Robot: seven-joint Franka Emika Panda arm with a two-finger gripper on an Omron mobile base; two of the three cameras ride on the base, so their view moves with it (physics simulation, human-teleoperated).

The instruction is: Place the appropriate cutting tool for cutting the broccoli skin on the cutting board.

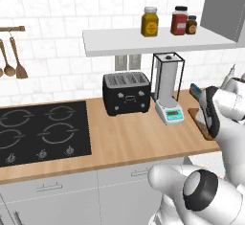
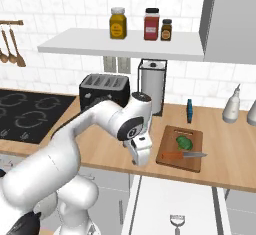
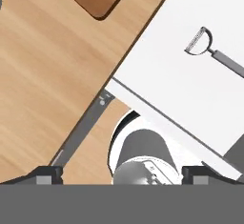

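The brown cutting board (image 2: 195,135) lies on the counter, right of my gripper (image 2: 141,160). On it sit the small green broccoli (image 2: 184,142) and an orange-handled knife (image 2: 182,155). Below the counter edge a white drawer (image 2: 155,204) stands pulled out, with a metal peeler (image 2: 175,222) lying in it. In the hand view the peeler (image 3: 202,42) is at the upper right on the drawer floor (image 3: 181,89), and a corner of the board (image 3: 102,1) shows at the top. My gripper (image 3: 121,175) is open and holds nothing, hanging over the counter's front edge.
A black toaster (image 1: 127,93) and a tall appliance (image 1: 168,90) stand at the back of the counter. The stove (image 1: 43,130) is to the left. Jars (image 2: 145,25) sit on the shelf above. A blue item (image 2: 189,110) and a white bottle (image 2: 232,104) stand behind the board.
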